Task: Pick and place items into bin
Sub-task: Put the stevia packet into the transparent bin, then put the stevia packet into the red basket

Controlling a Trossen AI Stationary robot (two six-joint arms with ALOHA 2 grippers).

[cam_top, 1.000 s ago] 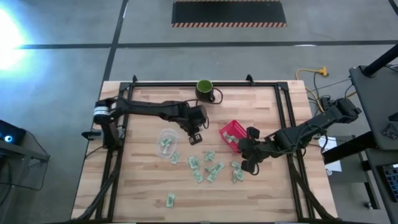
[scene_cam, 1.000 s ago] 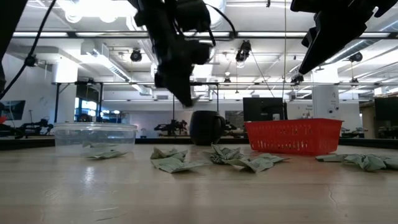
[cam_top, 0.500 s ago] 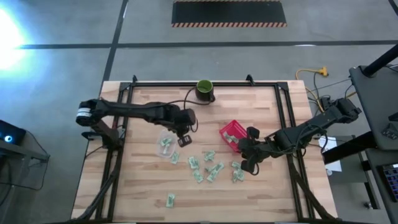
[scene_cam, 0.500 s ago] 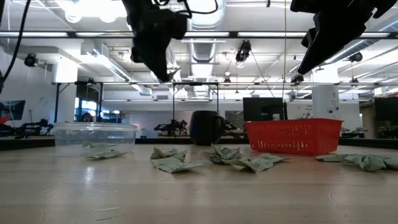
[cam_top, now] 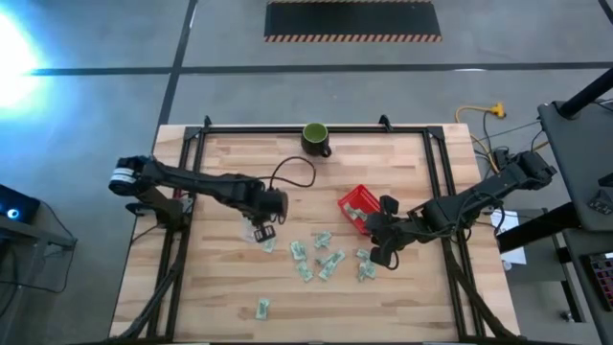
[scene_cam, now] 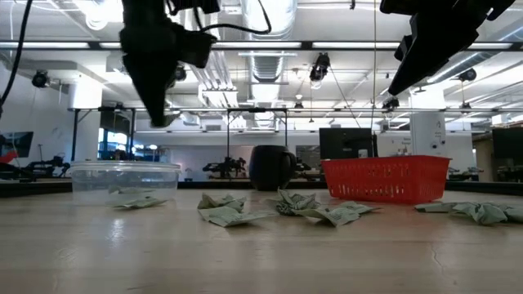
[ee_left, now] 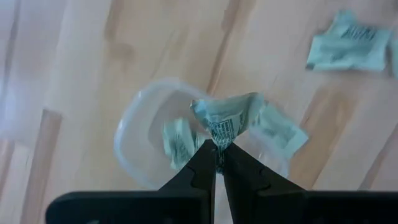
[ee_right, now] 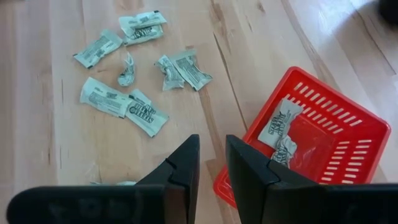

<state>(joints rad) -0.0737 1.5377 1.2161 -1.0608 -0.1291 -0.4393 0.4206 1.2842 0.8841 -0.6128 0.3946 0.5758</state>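
Observation:
Small pale green-and-white packets (cam_top: 316, 257) lie scattered on the wooden table, seen also in the low view (scene_cam: 237, 211) and the right wrist view (ee_right: 124, 102). My left gripper (cam_top: 261, 230) hangs over a clear round container (ee_left: 149, 155), shut on one crumpled packet (ee_left: 227, 115). Other packets (ee_left: 179, 142) lie inside that container (cam_top: 252, 218). My right gripper (ee_right: 211, 155) is open and holds nothing. It hovers beside the red basket (ee_right: 311, 137), which has packets (ee_right: 283, 127) in it. My left gripper pinches the crumpled packet by its lower tip (ee_left: 219, 135) between its two fingers (ee_left: 202, 163), coming from above and pointing down. The packet is lifted clear, above the clear container.
A dark green mug (cam_top: 314, 139) stands near the table's far edge. The red basket (cam_top: 356, 208) sits right of the table's middle. One packet (cam_top: 262, 308) lies alone near the near edge. Black frame rails (cam_top: 182, 240) run along the table's sides.
My left gripper, shut on the packet throughout, has travelled from the table's middle toward the left and slightly toward the near edge, ending above the clear container. The right arm has kept still.

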